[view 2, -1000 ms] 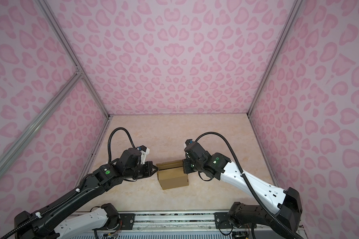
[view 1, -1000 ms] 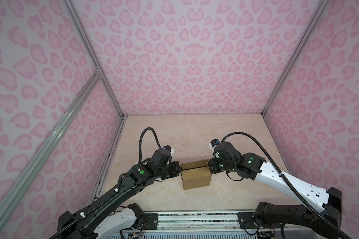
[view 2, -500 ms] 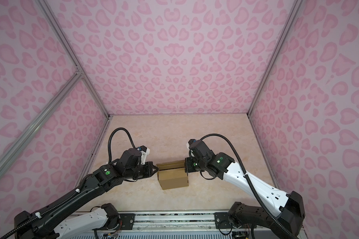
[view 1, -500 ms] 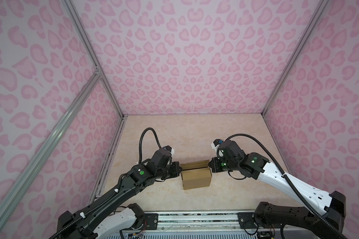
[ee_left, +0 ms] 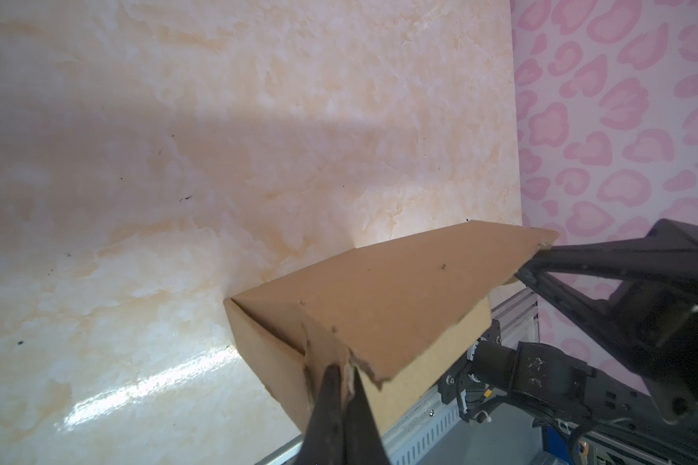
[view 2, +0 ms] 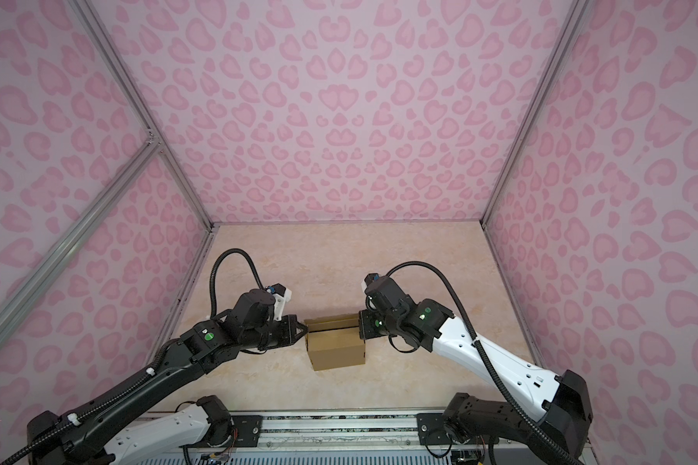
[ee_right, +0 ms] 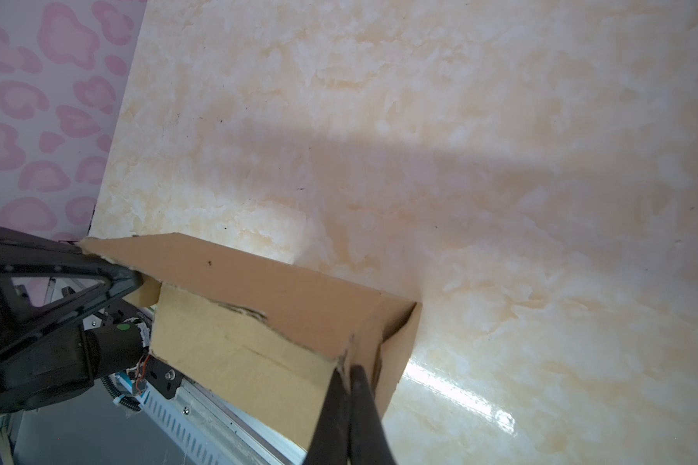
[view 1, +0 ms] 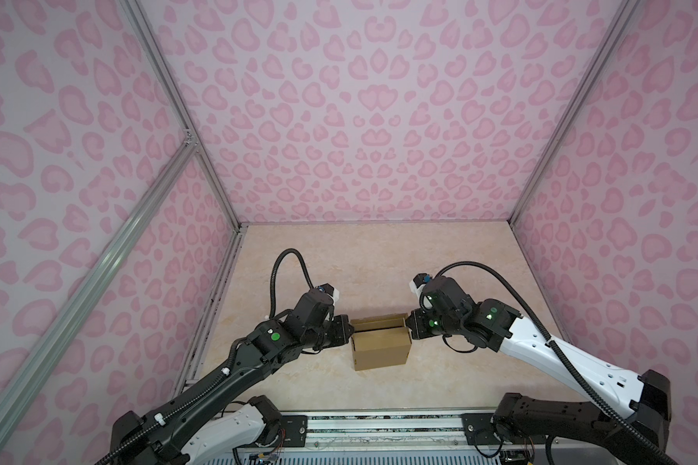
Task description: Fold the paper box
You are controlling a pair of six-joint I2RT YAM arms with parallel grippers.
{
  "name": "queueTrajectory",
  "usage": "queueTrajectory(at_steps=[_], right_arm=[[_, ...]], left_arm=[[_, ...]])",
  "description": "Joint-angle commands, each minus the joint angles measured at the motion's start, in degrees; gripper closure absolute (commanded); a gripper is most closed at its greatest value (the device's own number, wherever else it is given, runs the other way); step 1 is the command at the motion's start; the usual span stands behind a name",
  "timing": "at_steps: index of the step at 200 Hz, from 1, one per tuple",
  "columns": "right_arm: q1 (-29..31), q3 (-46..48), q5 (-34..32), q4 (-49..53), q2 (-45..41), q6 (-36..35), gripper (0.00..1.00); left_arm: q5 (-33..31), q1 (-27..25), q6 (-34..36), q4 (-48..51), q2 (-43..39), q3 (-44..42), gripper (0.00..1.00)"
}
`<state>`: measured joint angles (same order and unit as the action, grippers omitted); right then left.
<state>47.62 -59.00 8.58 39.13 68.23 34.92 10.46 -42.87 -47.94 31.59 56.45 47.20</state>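
Near edge: the rail carries both arm bases. Nothing on it is in the way.

Just beyond, the box stands on the table, near the front and about midway between the arms, with its plain front wall facing the rail. Its sides are up. The long flap at the back is raised and tilted, not yet laid down over the opening.

Left gripper: fingers closed, pinching the box at the left end of that flap, where the edge is frayed. Right gripper: fingers closed in the same way on the right end. Both top views agree, showing one gripper at each upper corner.

Change over the last second: slight. The right arm has drawn a little outward and down. The box has not shifted, and both pinches have held. Judgement: the flap is held taut between the two grips and the closing fold is the step in hand. The task is well along but unfinished.

Beyond: bare table to the back, then pink patterned walls. No obstruction. Risk noted: the worn corners may tear or slip under pull.
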Motion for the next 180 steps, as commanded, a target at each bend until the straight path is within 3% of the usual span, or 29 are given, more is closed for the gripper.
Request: queueTrajectory(at_steps=[1,149,180], right_arm=[[0.88,0.11,-2.36,3.95,0.79,-0.99,0.96],[3.32,3.11,-6.24,3.86,-2.93,0.17,0.96],[4.13,4.14,-6.73,3.30,-3.08,0.87,0.96]], left_arm=[[0.09,-0.10,0.22,1.47,0.04,0.00,0.96],[-0.35,-0.55,0.22,0.95,-0.70,-0.76,0.92],[-0.44,-0.65,0.30,0.66,-0.92,-0.97,0.87]])
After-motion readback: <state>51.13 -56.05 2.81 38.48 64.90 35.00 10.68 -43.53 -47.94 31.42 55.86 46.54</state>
